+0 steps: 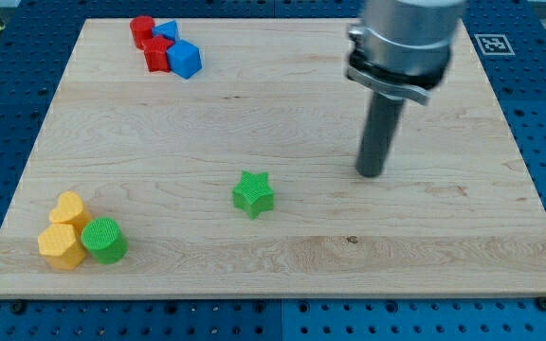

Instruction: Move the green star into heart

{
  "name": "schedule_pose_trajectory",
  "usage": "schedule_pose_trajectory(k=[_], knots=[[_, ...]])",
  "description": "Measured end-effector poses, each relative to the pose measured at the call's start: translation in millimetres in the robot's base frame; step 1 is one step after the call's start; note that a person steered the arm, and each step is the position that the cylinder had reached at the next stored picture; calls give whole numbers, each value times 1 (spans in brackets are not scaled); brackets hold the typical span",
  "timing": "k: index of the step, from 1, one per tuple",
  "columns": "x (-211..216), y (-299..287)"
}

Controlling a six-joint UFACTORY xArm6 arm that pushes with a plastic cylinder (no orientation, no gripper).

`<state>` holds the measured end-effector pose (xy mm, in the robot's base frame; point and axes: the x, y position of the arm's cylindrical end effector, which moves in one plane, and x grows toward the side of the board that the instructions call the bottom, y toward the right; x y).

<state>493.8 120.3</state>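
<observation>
On the counter [254, 104], the green star [253, 194] lies well apart from my tip [371, 173], toward the view's left and slightly lower. The rod carries no fingers and holds nothing. The yellow heart [68, 207] sits far to the star's left, touching a yellow block [61, 245] beside a green cylinder [103, 240].

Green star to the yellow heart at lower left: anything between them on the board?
Nothing. In the camera view, bare wood runs from the green star to the yellow heart. The green cylinder sits below that line. My tip is off to the star's right.
</observation>
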Motion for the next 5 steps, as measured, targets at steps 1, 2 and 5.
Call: schedule_pose_trajectory(k=[1,2,5], knots=[[30,-18],[31,-92],[23,-205]])
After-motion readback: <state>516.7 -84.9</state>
